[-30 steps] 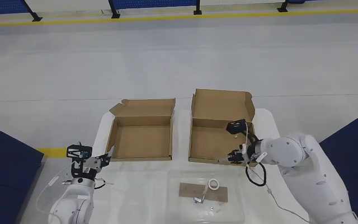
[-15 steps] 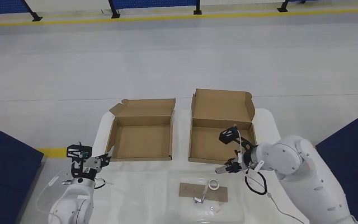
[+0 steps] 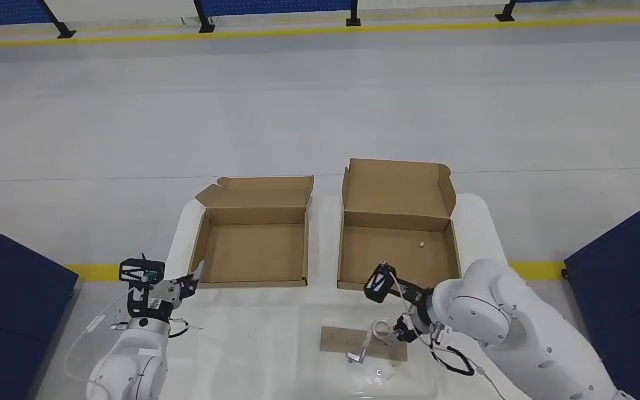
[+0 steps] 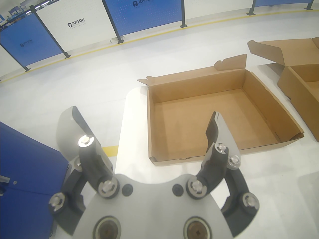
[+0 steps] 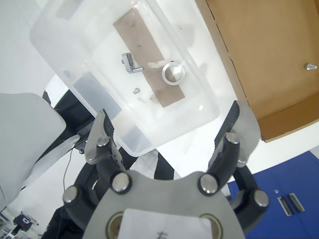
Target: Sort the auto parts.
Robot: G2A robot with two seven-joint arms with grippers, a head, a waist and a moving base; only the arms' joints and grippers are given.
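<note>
A clear plastic tray at the table's front holds a metal ring, a small metal bracket and a tiny bolt. My right gripper hangs open and empty over the tray's corner nearest the right cardboard box. One small bolt lies in that box. The left cardboard box has nothing in it. My left gripper is open and empty at the table's left edge.
A brown cardboard strip lies on the tray's floor under the ring. Both boxes have their lids folded back, away from me. A blue cabinet stands beside the table on the left.
My right gripper has moved from the right box's front edge toward the front and left, over the clear tray. The left arm has stayed still.
</note>
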